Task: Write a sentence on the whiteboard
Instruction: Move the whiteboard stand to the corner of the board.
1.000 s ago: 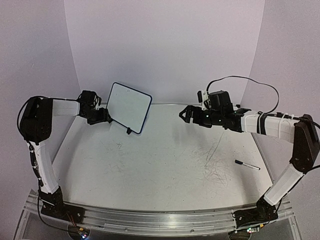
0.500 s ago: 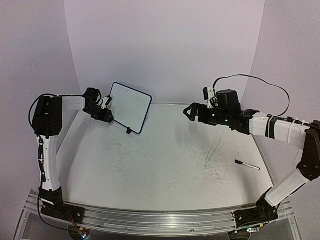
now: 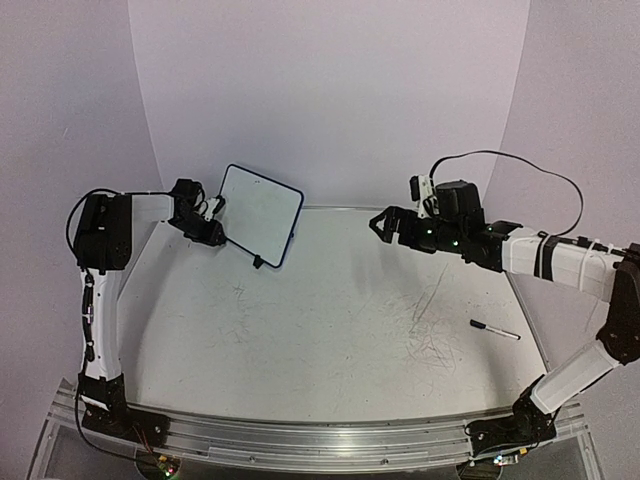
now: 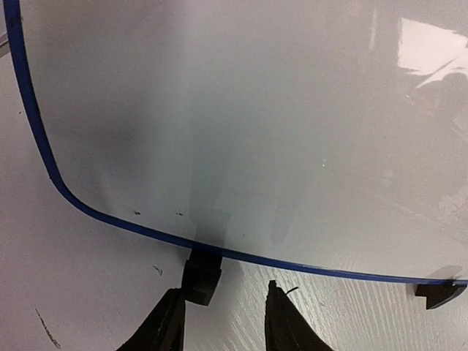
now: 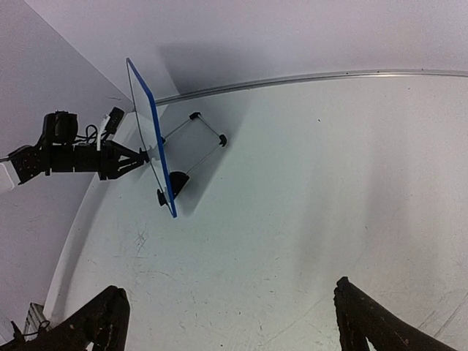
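The whiteboard, white with a dark blue rim, stands tilted on its black feet at the back left of the table. I see no blue writing on its face; the sentence does not show. My left gripper is at the board's lower left edge. In the left wrist view the board fills the frame, and my left gripper is open just below the rim, its left fingertip beside a black foot. My right gripper hovers open and empty at the back right. The right wrist view shows the board edge-on, far from the wide-open right gripper.
A black marker pen lies on the table at the right, below my right arm. The tabletop is scuffed with grey scratches. A purple wall curves round the back and sides. The board's wire stand sticks out behind it.
My left arm has swung in, and its gripper has moved up closer to the board's lower left edge. My right gripper has drifted a little to the right and up, still open.
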Robot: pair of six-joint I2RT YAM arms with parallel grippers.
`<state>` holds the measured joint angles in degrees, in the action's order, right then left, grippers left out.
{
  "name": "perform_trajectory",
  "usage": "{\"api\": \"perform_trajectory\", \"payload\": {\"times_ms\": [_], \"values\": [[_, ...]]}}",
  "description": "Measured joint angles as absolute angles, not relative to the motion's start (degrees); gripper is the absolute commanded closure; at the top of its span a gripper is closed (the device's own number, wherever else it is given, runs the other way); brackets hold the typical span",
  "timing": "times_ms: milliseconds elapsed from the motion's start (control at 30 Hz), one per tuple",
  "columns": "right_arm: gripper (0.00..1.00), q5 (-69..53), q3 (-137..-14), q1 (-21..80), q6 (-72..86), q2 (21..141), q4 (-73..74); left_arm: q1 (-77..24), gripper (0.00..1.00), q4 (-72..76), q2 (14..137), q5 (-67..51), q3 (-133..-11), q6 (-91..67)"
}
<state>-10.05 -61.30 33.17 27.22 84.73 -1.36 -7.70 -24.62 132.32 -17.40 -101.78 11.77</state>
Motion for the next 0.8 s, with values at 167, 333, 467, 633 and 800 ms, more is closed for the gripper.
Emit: {"api": "perform_trajectory", "payload": {"times_ms": [167,333,467,633,800], "values": [[0.02,-10.1,-60.77,33.17,28.04,84.55,-1.51,-7.8,0.49,-23.99,133.48,-17.28,-102.42,11.62],[0.02,-10.04,-59.79,33.17,28.57,83.54,-1.69,-7.99,0.47,-23.58,134.41,-16.43,-102.41,11.66],[0.02,-9.98,-59.33,33.17,28.81,82.82,-1.76,-7.97,0.55,-22.98,134.43,-16.4,-102.41,11.55],[0.02,-9.96,-59.22,33.17,28.84,82.76,-1.95,-7.99,0.71,-22.45,134.43,-16.82,-102.41,11.53],[0.02,-9.55,-58.89,33.49,28.72,82.76,-2.11,-8.13,0.86,-20.23,134.43,-15.72,-101.82,9.82]]}}
